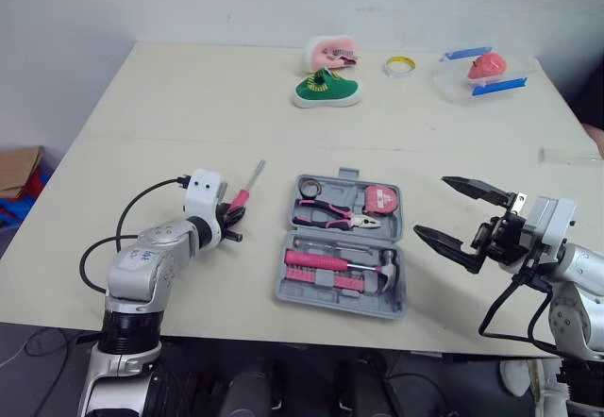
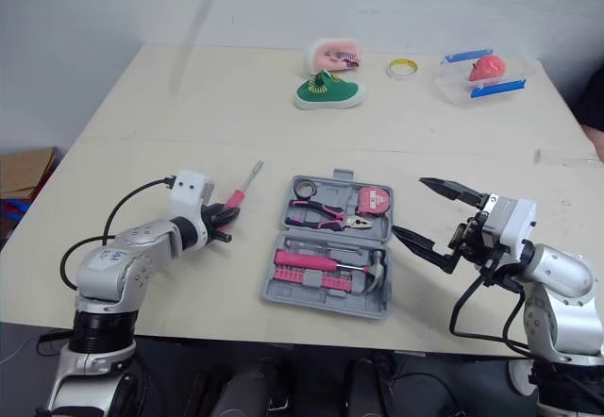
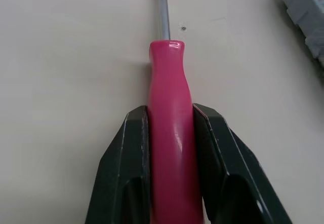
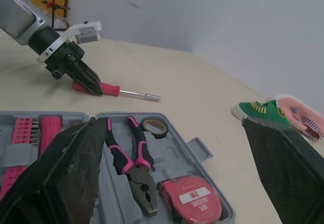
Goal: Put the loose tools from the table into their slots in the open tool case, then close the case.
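Beige table (image 1: pixel 189 96) spanning scene, seam (image 1: pixel 142 140) running across its middle. Plain pale wall (image 1: pixel 189 2) rising behind far edge. Cardboard box (image 1: pixel 17 167) sitting low at left.

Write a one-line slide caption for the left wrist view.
Fingers of the left gripper clamped on the pink screwdriver, lying on the table near the tool case.

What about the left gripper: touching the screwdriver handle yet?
Touching. The left wrist view shows the left gripper's fingers pressed against the screwdriver handle on both sides.
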You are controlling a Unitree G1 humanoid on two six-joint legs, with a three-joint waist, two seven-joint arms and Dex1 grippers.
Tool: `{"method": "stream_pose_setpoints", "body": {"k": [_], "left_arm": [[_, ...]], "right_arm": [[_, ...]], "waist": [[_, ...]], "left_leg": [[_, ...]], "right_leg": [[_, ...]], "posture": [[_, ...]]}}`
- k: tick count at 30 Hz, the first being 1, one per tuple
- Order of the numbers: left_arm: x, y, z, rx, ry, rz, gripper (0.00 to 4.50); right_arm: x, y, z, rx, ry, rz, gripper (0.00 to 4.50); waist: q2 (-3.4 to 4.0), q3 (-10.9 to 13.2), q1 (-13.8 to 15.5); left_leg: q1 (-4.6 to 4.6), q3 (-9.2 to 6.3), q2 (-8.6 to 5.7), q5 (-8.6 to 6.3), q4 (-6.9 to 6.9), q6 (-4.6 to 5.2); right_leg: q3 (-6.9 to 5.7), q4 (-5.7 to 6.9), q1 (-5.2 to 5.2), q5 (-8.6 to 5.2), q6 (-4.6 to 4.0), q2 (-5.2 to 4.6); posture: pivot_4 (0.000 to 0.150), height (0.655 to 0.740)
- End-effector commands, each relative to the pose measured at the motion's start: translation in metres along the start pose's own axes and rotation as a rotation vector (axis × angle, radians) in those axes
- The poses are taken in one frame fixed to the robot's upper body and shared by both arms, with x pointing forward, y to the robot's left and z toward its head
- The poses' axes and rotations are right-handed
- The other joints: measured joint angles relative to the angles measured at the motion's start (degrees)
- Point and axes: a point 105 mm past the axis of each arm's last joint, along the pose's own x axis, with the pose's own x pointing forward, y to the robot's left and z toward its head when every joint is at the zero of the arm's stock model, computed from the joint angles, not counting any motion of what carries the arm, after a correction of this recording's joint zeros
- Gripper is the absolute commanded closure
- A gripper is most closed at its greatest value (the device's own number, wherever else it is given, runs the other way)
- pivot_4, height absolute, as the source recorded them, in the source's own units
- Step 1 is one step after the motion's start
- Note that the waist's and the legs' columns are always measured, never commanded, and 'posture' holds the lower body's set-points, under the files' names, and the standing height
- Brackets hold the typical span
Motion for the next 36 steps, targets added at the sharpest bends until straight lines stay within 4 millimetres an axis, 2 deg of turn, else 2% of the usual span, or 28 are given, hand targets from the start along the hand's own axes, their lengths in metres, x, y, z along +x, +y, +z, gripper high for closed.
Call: {"method": "stream_pose_setpoints", "body": {"k": [1, 4, 8, 10, 13, 18, 21, 25, 36], "left_arm": [[-0.013, -0.007, 0.039, 0.117, -0.185, -0.122, 3.95], [-0.032, -0.024, 0.058, 0.308, -0.268, -0.325, 3.95], [-0.049, -0.047, 0.061, 0.458, -0.255, -0.586, 3.95], [-0.061, -0.068, 0.063, 0.579, -0.282, -0.748, 3.95], [-0.072, -0.091, 0.055, 0.670, -0.248, -0.921, 3.95], [-0.076, -0.117, 0.035, 0.757, -0.129, -1.093, 3.95], [-0.076, -0.127, 0.019, 0.779, -0.021, -1.158, 3.95], [-0.064, -0.132, -0.004, 0.780, 0.173, -1.120, 3.95], [-0.049, -0.135, -0.014, 0.786, 0.232, -1.037, 3.95]], "right_arm": [[-0.006, -0.004, 0.013, -0.061, -0.007, -0.007, 0.00], [-0.014, -0.003, 0.014, -0.061, 0.013, -0.001, 0.00], [-0.015, 0.004, 0.016, -0.048, 0.027, 0.051, 0.00], [-0.015, 0.012, 0.018, -0.023, 0.024, 0.089, 0.00], [-0.018, 0.025, 0.017, 0.006, 0.038, 0.127, 0.00], [-0.023, 0.045, 0.010, 0.041, 0.080, 0.183, 0.00], [-0.019, 0.051, 0.014, 0.095, 0.069, 0.194, 0.00], [-0.026, 0.065, 0.008, 0.184, 0.145, 0.251, 0.00], [-0.032, 0.071, 0.003, 0.206, 0.187, 0.221, 0.00]], "waist": [[0.00, 0.00, -0.06], [0.00, 0.00, -0.08], [0.01, 0.00, -0.19], [0.01, 0.00, -0.17], [0.01, 0.00, -0.04], [0.00, 0.00, -0.01], [0.01, 0.00, -0.15], [0.00, 0.00, 0.01], [0.00, 0.01, 0.06]], "left_leg": [[0.00, 0.00, 0.00, 0.00, 0.00, -0.01], [-0.01, 0.01, 0.01, -0.01, -0.06, -0.04], [0.00, 0.04, 0.00, -0.01, -0.07, -0.04], [0.00, 0.04, 0.00, -0.03, -0.06, -0.08], [0.00, 0.03, 0.01, -0.02, -0.08, -0.06], [-0.01, 0.03, -0.02, 0.00, -0.02, 0.02], [0.00, 0.02, -0.01, 0.01, -0.02, 0.04], [-0.02, -0.02, 0.02, 0.02, -0.05, 0.06], [-0.08, -0.05, 0.01, 0.01, 0.04, 0.13]], "right_leg": [[0.00, 0.00, -0.01, 0.00, 0.00, 0.01], [-0.01, -0.04, -0.04, 0.00, -0.01, 0.02], [0.01, -0.06, -0.03, -0.01, -0.02, 0.01], [0.01, -0.06, -0.03, -0.01, -0.02, 0.01], [0.01, -0.08, -0.03, -0.01, -0.02, 0.01], [0.00, -0.08, 0.03, 0.00, -0.01, 0.02], [0.03, -0.06, 0.02, 0.00, 0.00, 0.03], [-0.01, -0.07, 0.00, -0.01, -0.02, 0.06], [-0.03, -0.07, 0.02, -0.01, -0.02, 0.02]], "posture": [[0.150, 0.7400], [0.150, 0.7400], [0.150, 0.7400], [0.150, 0.7400], [0.150, 0.7400], [0.150, 0.7400], [0.150, 0.7400], [0.150, 0.7400], [0.150, 0.7400]]}}
